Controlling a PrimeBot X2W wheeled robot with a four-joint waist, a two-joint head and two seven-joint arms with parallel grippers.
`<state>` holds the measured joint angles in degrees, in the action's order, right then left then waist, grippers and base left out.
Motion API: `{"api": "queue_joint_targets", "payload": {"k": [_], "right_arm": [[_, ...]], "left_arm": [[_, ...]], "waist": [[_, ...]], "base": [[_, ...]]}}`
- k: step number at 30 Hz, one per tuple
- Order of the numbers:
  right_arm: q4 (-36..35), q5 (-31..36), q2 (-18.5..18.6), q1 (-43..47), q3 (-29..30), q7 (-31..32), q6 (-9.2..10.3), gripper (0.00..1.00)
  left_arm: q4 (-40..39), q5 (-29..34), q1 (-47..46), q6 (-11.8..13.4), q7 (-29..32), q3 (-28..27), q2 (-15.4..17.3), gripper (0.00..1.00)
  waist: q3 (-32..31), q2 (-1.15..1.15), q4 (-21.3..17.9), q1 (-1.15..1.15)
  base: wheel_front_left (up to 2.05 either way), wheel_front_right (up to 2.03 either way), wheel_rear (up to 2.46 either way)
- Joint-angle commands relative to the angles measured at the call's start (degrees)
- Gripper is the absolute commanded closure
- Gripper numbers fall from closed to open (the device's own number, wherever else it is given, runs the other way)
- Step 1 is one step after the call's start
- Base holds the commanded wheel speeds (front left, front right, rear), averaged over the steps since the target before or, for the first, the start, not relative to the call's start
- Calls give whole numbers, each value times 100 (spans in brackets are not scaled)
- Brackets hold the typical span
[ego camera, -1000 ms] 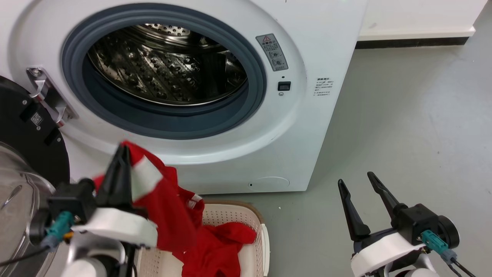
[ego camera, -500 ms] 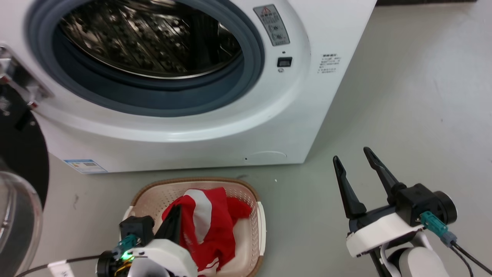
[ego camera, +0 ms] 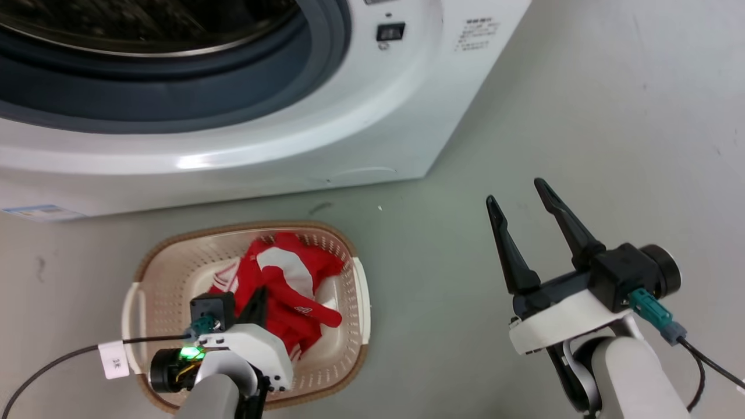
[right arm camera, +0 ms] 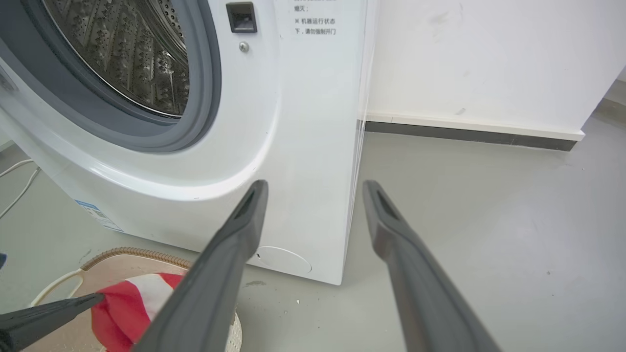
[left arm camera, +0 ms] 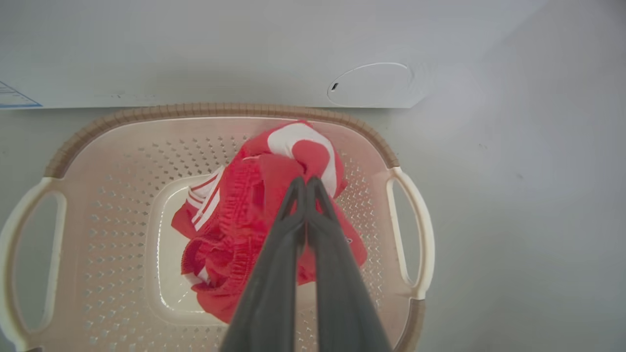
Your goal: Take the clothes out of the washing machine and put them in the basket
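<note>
**Red clothes [left arm camera: 230, 220] lying bunched in the basket [left arm camera: 195, 110]**

The left gripper [left arm camera: 306, 182] is reaching down over the basket, its two dark fingers pressing together and their tips pinching a fold at the top of the heap. The red fabric, showing white stripes at its left, is resting on the basket's base, nearer the right handle [left arm camera: 423, 230]. The washing machine [left arm camera: 195, 49] is standing just beyond the brown rim, on the grey floor [left arm camera: 528, 220]

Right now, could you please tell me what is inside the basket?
Red clothes with white stripes lie bunched in the basket, with the left gripper shut on them. Whatever lies under the pile is hidden.
</note>
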<state>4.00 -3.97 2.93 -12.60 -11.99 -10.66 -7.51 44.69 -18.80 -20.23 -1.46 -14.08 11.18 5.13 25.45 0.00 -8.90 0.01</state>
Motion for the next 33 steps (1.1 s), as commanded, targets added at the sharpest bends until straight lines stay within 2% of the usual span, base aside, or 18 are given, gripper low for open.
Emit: {"api": "queue_joint_targets", "payload": {"k": [1, 4, 10, 18, 19, 21, 25, 33], "right_arm": [[-9, -12, -10, -200, -57, -53, 5, 0], [24, -42, -9, -430, -175, -138, 5, 0], [50, -45, -9, -571, -235, -207, 5, 0], [183, -89, -9, -657, -254, -293, 4, 0], [215, -79, -10, -662, -249, -295, 4, 0], [273, -51, -8, -663, -234, -310, 5, 0], [405, 35, -8, -559, -141, -316, 5, 0], [505, 221, -5, -40, 150, -144, 4, 0]], "left_arm": [[335, 12, -222, 35, -74, -89, 79, 100], [1028, -61, -524, 133, -117, -355, 231, 100], [1523, -95, -595, 210, -110, -587, 378, 100], [2195, -103, -772, 152, -112, -621, 395, 100], [2245, -91, -797, 144, -112, -614, 380, 76], [2275, -90, -809, 128, -112, -616, 341, 0], [2135, -69, -723, 76, -112, -634, 241, 0], [1690, 10, -325, -217, -113, -641, 48, 0]], "waist": [[474, 0, -272, -1], [883, 0, -456, -1], [1265, 0, -536, -1], [1385, 0, -517, -1], [1357, 0, -487, -1], [1242, 0, -411, -1], [805, 0, -208, -1], [-450, 0, 255, -1]], "base": [[0, 0, 0], [0, 0, 0], [0, 0, 0], [0, 0, 0], [0, 0, 0], [0, 0, 0], [0, 0, 0], [0, 0, 0]]}}
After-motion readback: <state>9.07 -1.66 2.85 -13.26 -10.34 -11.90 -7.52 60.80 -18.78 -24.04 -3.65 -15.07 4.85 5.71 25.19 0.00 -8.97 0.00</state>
